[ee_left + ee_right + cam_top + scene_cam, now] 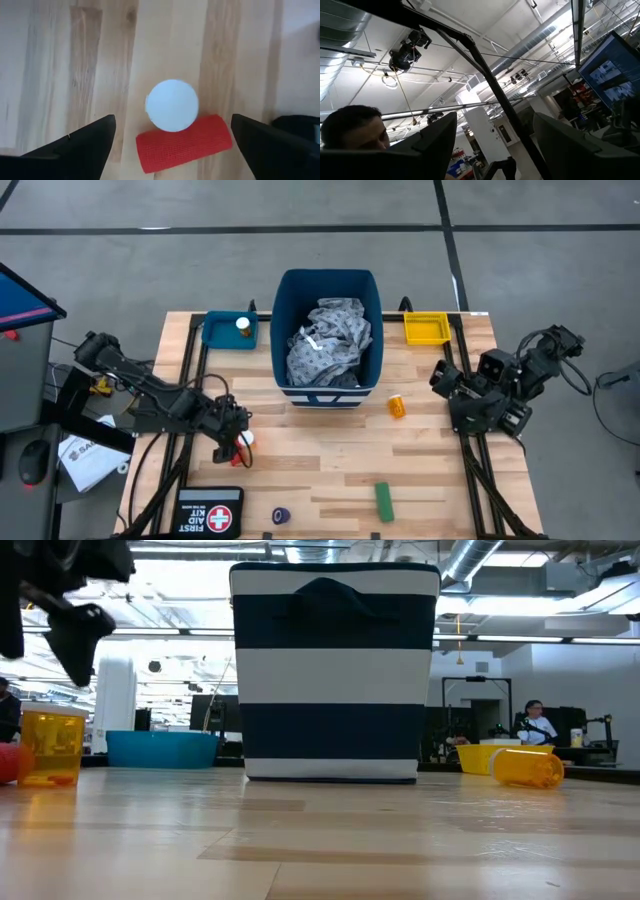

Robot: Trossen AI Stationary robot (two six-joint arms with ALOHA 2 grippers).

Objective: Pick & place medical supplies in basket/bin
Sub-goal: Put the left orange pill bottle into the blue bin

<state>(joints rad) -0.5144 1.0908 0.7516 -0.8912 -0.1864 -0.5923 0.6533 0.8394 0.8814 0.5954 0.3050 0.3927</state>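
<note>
An upright orange bottle with a white cap stands on the table near its left edge, and a red cylinder lies against it. My left gripper hangs open above them, pointing down, one finger on either side and touching neither; the low view shows it above the bottle. The grey patterned gown lies inside the tall blue bin. A second orange bottle lies on its side right of the bin. My right gripper is raised at the right edge, open and pointing upward.
A teal tray holding a small bottle and a yellow tray flank the bin. Near the front edge lie a green cylinder, a dark blue roll and the black first-aid pouch. A person's head shows beyond the right gripper.
</note>
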